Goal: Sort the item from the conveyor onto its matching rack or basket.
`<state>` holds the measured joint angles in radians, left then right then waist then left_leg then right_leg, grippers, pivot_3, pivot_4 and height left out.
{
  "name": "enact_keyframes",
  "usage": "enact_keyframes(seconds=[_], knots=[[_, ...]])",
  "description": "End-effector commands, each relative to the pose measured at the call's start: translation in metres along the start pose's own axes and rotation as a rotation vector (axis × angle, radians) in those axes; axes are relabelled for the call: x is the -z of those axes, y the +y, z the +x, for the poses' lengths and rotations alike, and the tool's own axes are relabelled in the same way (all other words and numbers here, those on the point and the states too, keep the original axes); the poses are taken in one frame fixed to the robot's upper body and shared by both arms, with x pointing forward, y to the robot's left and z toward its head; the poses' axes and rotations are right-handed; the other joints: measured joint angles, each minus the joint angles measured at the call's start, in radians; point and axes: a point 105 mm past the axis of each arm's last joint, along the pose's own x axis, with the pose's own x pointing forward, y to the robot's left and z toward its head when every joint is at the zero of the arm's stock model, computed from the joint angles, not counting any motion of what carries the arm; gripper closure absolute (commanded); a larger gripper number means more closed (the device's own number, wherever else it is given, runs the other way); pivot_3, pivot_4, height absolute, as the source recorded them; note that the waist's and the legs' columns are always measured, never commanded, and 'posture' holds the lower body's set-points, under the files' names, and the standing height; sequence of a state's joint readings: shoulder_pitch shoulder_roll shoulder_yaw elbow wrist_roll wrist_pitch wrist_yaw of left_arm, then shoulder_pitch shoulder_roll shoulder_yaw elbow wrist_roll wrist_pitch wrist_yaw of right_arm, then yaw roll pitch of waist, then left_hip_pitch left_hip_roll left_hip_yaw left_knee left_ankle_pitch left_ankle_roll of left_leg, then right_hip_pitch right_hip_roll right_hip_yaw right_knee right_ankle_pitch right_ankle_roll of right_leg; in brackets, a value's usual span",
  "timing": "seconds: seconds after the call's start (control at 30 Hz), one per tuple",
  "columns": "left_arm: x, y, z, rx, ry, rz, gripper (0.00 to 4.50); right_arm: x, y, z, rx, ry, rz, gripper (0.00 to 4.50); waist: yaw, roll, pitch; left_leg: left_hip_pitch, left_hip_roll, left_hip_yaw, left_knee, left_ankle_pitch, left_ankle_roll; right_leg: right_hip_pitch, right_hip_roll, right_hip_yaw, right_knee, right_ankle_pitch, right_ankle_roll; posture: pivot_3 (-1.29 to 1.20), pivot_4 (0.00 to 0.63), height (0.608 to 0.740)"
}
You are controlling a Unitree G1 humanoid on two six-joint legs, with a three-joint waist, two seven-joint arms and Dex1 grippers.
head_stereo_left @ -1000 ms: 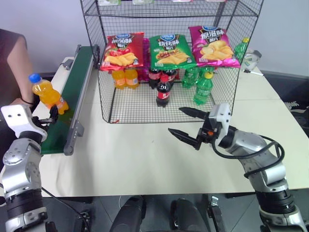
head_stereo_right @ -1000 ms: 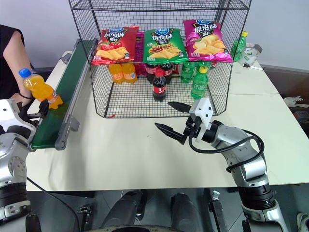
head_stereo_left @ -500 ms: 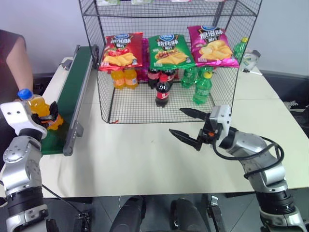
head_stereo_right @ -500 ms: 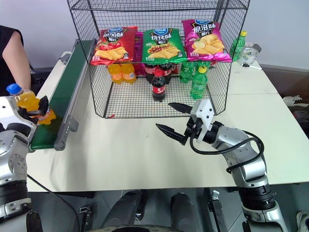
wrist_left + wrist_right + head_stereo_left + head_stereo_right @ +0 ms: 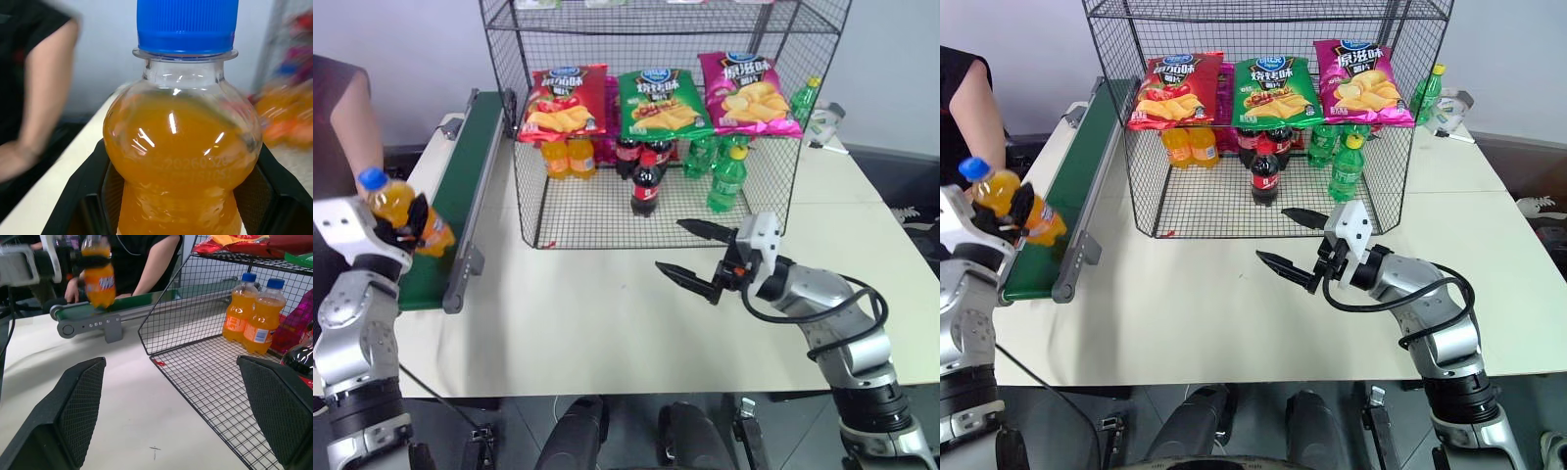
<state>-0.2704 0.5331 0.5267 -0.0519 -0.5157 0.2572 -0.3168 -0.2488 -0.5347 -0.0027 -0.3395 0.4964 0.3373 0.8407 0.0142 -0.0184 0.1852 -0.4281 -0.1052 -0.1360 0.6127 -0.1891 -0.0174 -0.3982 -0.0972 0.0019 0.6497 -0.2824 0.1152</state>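
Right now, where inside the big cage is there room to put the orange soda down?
The cage floor is bare at the front left, ahead of the two orange bottles, and in the front middle ahead of the cola bottle. The back row is crowded with orange, cola and green bottles.

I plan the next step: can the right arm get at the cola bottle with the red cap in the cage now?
Probably yes. The right gripper is open and empty, just before the cage's open front, and the cola bottle stands foremost with nothing before it.
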Motion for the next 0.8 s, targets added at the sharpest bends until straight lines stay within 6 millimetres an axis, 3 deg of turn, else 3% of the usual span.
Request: enact_keyframes(seconds=[0.03,0.17,0.23,0.3,0.57,0.8], knots=[[-0.047,-0.032,0.005,0.166,-0.138,-0.001,2.07,-0.013,-0.008,-0.006,0.022,-0.022,-0.049,0.00,-0.002,0.000,0.000,0.000,0.000,0.000,0.000,0.000,0.000,0.000,0.000,0.000,0.000,0.000,0.000,0.00,0.150,0.740],[-0.041,-0.084,0.008,0.402,-0.072,-0.050,2.07,-0.015,-0.015,-0.012,0.050,-0.008,-0.070,0.00,-0.004,0.002,-0.001,0.000,0.000,0.001,-0.002,0.000,0.000,0.002,0.000,0.000,0.000,0.000,0.000,0.00,0.150,0.740],[-0.028,-0.104,0.014,0.440,-0.035,-0.061,2.07,-0.016,-0.017,-0.013,0.063,-0.005,-0.077,0.00,-0.003,0.002,-0.001,0.001,0.000,0.001,-0.001,0.000,0.000,0.003,0.000,0.000,0.001,0.000,0.000,0.00,0.150,0.740],[-0.002,-0.123,0.019,0.466,0.035,-0.031,2.07,-0.018,-0.018,-0.015,0.076,-0.005,-0.083,0.00,-0.002,0.002,-0.001,0.000,0.000,0.001,-0.001,0.000,0.000,0.003,0.000,0.000,0.001,0.000,0.000,0.00,0.150,0.740],[0.061,-0.147,0.051,0.342,0.094,-0.037,2.07,-0.020,-0.018,-0.017,0.107,-0.001,-0.095,0.00,-0.001,0.001,0.000,0.000,0.000,0.001,-0.001,0.000,0.000,0.002,0.001,0.000,0.001,0.000,0.000,0.00,0.150,0.740],[0.086,-0.169,0.076,0.303,0.079,-0.027,2.07,-0.025,-0.018,-0.017,0.124,0.001,-0.106,0.00,0.000,0.000,0.000,0.000,-0.002,0.001,0.001,0.000,0.000,0.003,0.000,-0.001,0.001,0.000,0.001,0.00,0.150,0.740]])
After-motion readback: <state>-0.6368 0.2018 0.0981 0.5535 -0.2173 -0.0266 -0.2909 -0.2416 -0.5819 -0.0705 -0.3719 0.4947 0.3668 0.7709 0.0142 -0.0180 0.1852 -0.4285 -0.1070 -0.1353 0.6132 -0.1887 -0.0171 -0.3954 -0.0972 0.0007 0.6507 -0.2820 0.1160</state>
